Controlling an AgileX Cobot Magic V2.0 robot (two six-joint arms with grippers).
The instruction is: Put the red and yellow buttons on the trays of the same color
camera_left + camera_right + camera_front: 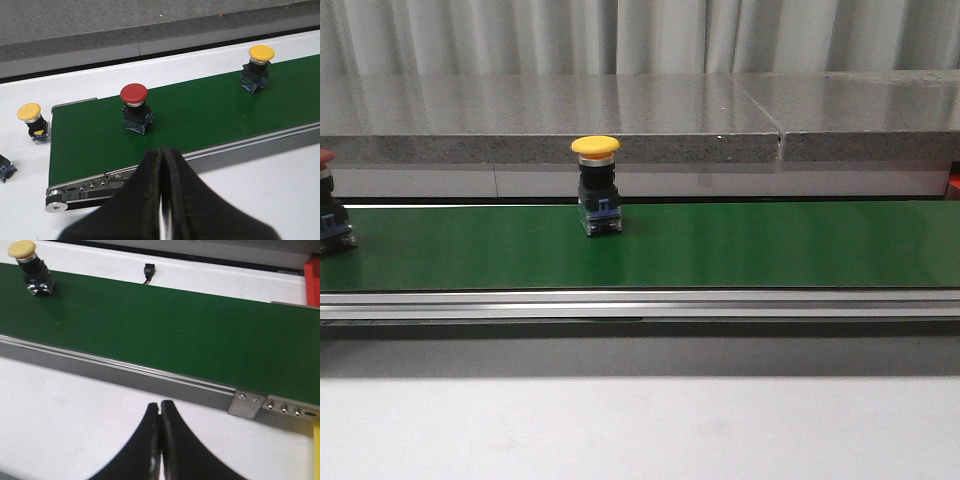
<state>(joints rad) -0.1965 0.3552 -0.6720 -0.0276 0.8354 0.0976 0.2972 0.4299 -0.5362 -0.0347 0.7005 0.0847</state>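
Green belt (740, 245) carries yellow button (597, 198); left tool (164, 159) and right tool (160, 409) pressed together, no writing legible.

No legible text, labels, brands or numbers anywhere. Checked yellow button (597, 198), red button (135, 107), green belt (740, 245): all unmarked as far as can be made out.

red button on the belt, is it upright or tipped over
Upright: the red button stands on its base on the green belt, cap on top.
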